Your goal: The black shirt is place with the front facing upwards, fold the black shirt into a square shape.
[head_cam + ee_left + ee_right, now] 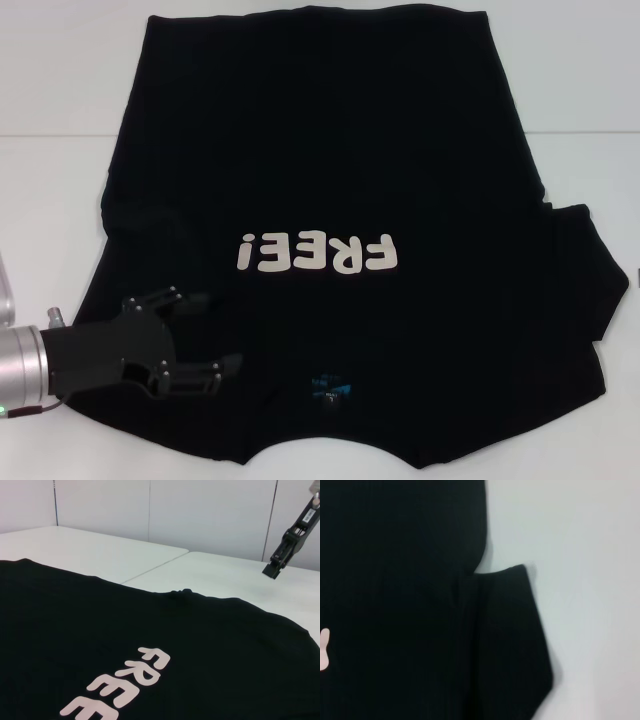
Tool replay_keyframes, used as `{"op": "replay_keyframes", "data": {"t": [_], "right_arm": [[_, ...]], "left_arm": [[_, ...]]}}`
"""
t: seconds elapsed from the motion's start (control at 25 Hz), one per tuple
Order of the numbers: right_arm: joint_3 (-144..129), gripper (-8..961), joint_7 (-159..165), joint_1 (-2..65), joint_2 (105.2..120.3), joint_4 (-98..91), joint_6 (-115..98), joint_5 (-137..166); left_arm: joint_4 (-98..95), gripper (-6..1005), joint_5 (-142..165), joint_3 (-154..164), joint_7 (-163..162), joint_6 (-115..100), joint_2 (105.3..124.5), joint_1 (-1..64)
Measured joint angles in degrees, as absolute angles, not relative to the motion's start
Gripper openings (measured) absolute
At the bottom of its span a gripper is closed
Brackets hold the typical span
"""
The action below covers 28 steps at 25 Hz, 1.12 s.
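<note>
The black shirt (320, 150) lies spread flat on the white table, front up, with its cream "FREE!" lettering (318, 254) reading upside down from the head view. The collar and blue-marked neck label (328, 388) are at the near edge. My left gripper (222, 330) hovers open over the shirt's near-left shoulder area, with nothing between its fingers. One short sleeve (590, 280) sticks out to the right and also shows in the right wrist view as the sleeve (515, 640). The right gripper (277, 565) appears only in the left wrist view, hanging above the table beyond the shirt's far side.
The white table (50, 200) extends around the shirt on both sides. A seam (155, 570) runs between two table tops. A light wall stands behind the table in the left wrist view.
</note>
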<state>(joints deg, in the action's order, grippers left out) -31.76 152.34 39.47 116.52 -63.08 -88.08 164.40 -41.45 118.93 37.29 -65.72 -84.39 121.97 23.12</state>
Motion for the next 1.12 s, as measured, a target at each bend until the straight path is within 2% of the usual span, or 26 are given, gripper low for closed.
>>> {"op": "replay_keyframes", "data": {"t": [0.24, 0.68, 1.12], "right_arm": [[-32.00, 738, 152.40, 42.07, 115.14, -53.63, -82.60, 164.46], [-33.54, 734, 153.18, 43.82, 114.71, -46.88, -76.68, 164.79], [-33.99, 734, 153.28, 44.04, 114.94, -43.83, -72.71, 164.46]], "left_arm": [[-41.46, 938, 118.93, 37.53, -65.40, -83.53, 122.10, 23.20], [-41.47, 937, 120.24, 37.53, -65.04, -82.12, 122.53, 23.46], [-41.50, 937, 120.24, 37.53, -65.03, -81.97, 122.51, 23.64]]}}
